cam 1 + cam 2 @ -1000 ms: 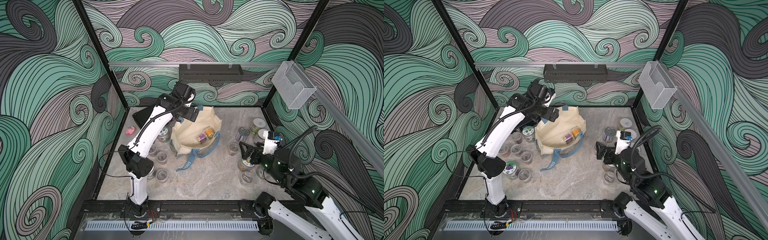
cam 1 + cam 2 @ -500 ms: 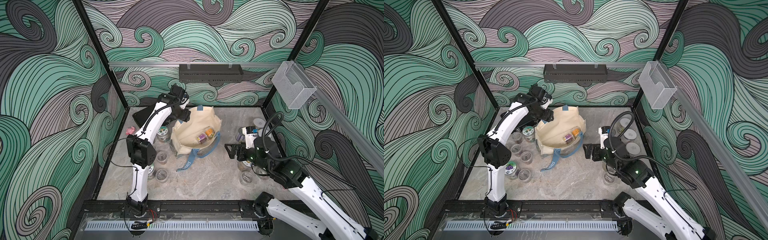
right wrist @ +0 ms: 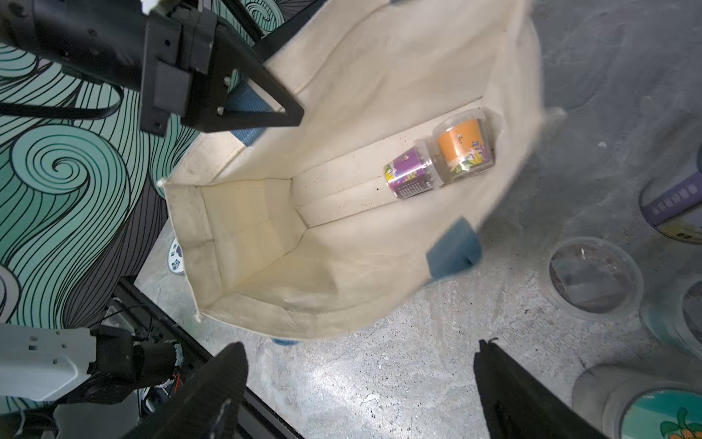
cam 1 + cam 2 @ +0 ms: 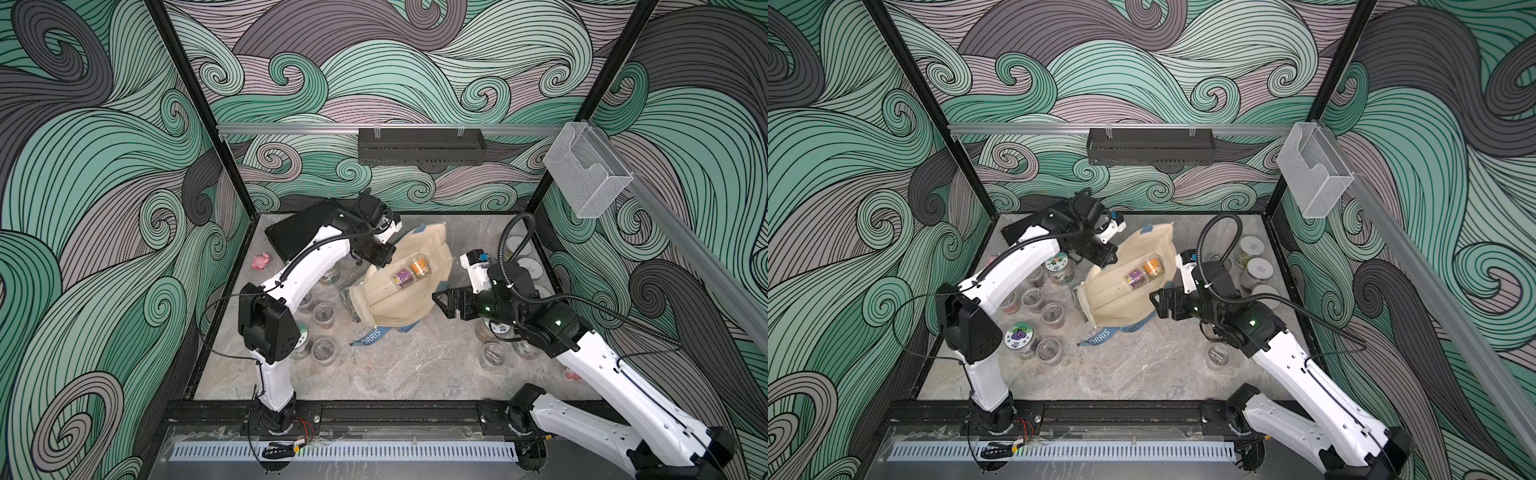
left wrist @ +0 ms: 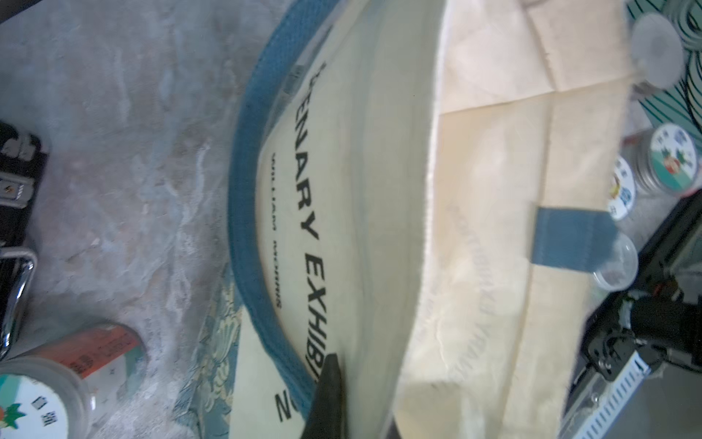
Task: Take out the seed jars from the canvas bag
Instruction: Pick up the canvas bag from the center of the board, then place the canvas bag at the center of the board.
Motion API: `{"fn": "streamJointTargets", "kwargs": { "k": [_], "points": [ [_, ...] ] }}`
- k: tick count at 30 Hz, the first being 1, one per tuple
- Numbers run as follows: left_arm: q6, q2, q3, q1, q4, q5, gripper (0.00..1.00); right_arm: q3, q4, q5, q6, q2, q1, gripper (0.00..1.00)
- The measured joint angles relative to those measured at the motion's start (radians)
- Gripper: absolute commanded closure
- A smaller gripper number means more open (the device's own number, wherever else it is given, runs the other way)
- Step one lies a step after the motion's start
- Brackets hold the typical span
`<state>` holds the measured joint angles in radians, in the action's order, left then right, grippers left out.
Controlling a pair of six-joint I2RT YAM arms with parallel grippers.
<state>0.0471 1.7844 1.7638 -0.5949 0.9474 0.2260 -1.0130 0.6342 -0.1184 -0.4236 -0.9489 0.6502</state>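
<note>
My left tool [image 3: 292,112] pinches the limp canvas bag [image 3: 342,95] by its rim; my right tool [image 3: 359,344] hangs spread outside. Two seed jars [image 3: 463,148] lie inside (light, slick, I'd guess): grip across their sides.

Diffuse, even lighting. Wrist views: cream canvas tote bag [image 3: 342,213] edges motion-blurred; glare on grey tabletop [image 3: 380,376] beside it.
</note>
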Motion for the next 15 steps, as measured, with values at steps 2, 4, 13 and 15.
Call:
{"fn": "streamJointTargets", "kwargs": {
  "k": [2,4,13,15],
  "points": [
    [0.011,-0.06,-0.09,-0.042,-0.054,-0.009,1.0,-0.006,-0.026,-0.039,-0.001,-0.023,0.0,0.16],
    [0.017,-0.109,-0.171,-0.063,-0.113,-0.018,1.0,-0.006,-0.062,-0.072,-0.005,-0.047,0.002,0.19],
    [0.028,-0.159,-0.27,-0.065,-0.246,-0.034,1.0,0.105,-0.311,-0.097,-0.041,-0.209,0.031,0.28],
    [0.031,-0.155,-0.27,-0.074,-0.248,-0.033,1.0,0.171,-0.378,-0.09,-0.06,-0.26,0.041,0.3]
  ]
}}
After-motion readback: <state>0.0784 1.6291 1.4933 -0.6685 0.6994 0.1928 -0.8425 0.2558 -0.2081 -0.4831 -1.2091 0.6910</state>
